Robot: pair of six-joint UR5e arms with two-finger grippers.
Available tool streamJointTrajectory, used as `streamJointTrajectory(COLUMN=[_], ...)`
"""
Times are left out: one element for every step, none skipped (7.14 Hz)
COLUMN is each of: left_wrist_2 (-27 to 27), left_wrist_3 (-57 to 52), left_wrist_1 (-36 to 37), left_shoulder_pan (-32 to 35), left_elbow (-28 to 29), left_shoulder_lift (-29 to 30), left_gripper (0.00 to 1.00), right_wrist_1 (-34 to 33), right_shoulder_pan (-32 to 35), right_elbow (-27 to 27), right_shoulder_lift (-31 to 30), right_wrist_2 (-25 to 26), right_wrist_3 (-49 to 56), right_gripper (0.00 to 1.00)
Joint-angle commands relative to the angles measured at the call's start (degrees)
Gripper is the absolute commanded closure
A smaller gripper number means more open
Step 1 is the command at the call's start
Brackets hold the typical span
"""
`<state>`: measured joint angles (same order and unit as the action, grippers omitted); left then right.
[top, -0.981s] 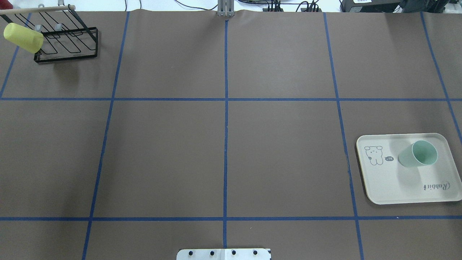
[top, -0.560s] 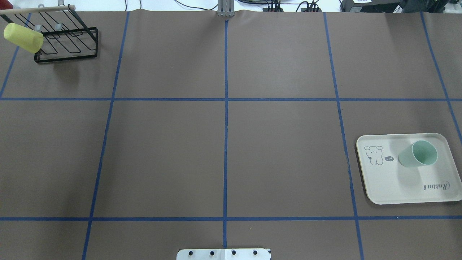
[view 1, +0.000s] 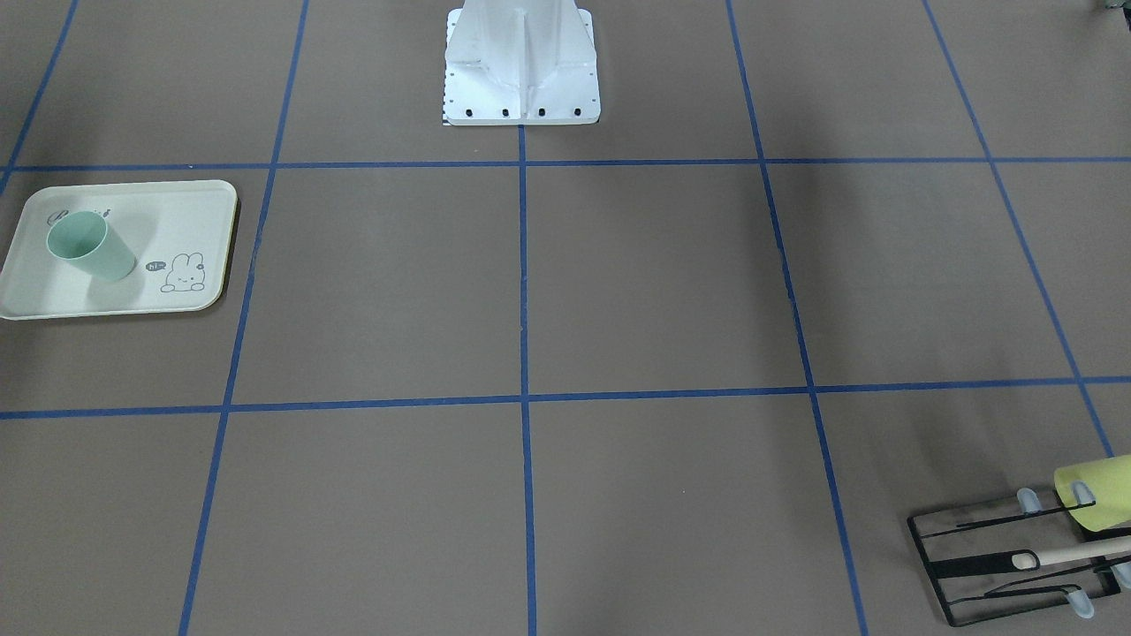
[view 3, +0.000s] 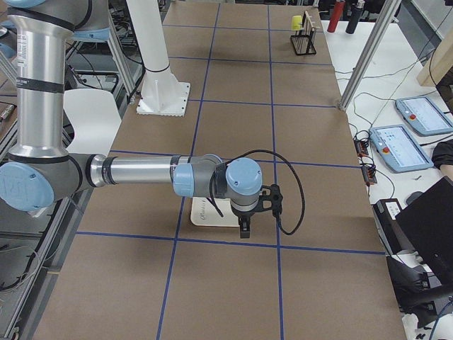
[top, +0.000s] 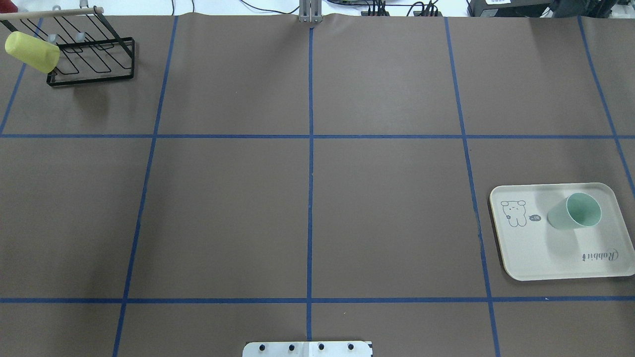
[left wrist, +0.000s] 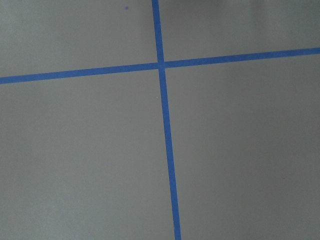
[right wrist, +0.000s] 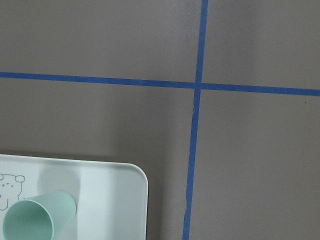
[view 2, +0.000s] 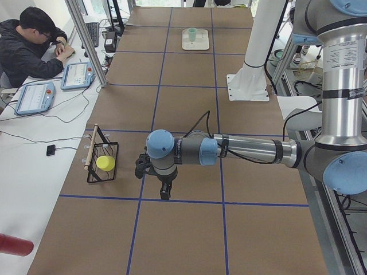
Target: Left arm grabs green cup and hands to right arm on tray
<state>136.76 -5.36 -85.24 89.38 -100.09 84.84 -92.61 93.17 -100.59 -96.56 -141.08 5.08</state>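
Standing upright on tray, cup looks delivered; task seems done. It sits below, just beside right end effector; left end effector hangs well apart from it, over tabletop near rack. Cannot tell either's jaw opening.

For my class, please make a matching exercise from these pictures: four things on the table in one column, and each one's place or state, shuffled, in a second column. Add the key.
Things
A. green cup
B. yellow-green cup
C. tray
D. black wire rack

Places or states
1. upside down on the rack
2. cream, lying flat on the robot's right side
3. upright on the tray, mouth up
4. standing at the far corner on the robot's left

Pairs: A-3, B-1, C-2, D-4
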Motion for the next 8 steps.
streamJointTrajectory(left_wrist_2=[0.0,0.0,-0.1,-0.2,-0.2,-0.2,-0.2,-0.2], left_wrist_3=[0.0,0.0,0.0,0.0,0.0,0.0,0.0,-0.1], left_wrist_1=[0.1,0.1,0.1,0.1,0.2,0.2,0.2,0.2], left_shoulder_pan=[0.2,0.2,0.2,0.3,0.6,0.7,0.7,0.7], left_elbow=[0.0,-0.1,-0.1,-0.2,-0.1,0.2,0.1,0.2], left_shoulder_lift=[0.2,0.2,0.3,0.4,0.4,0.4,0.4,0.4], left_gripper=[0.00,0.00,0.00,0.00,0.00,0.00,0.00,0.00], right_wrist_1=[0.1,0.1,0.1,0.1,0.1,0.1,0.1,0.1], right_shoulder_pan=[0.0,0.0,0.0,0.0,0.0,0.0,0.0,0.0], right_elbow=[0.0,0.0,-0.1,-0.4,-0.7,-0.7,-0.7,-0.6], right_shoulder_lift=[0.1,0.1,0.1,0.1,0.1,0.1,0.2,0.1], right_wrist_2=[0.2,0.2,0.2,0.1,-0.1,-0.1,0.1,0.1], right_wrist_3=[-0.1,-0.1,-0.1,-0.2,-0.2,-0.2,-0.2,-0.3], right_gripper=[0.01,0.01,0.01,0.01,0.01,0.01,0.01,0.01])
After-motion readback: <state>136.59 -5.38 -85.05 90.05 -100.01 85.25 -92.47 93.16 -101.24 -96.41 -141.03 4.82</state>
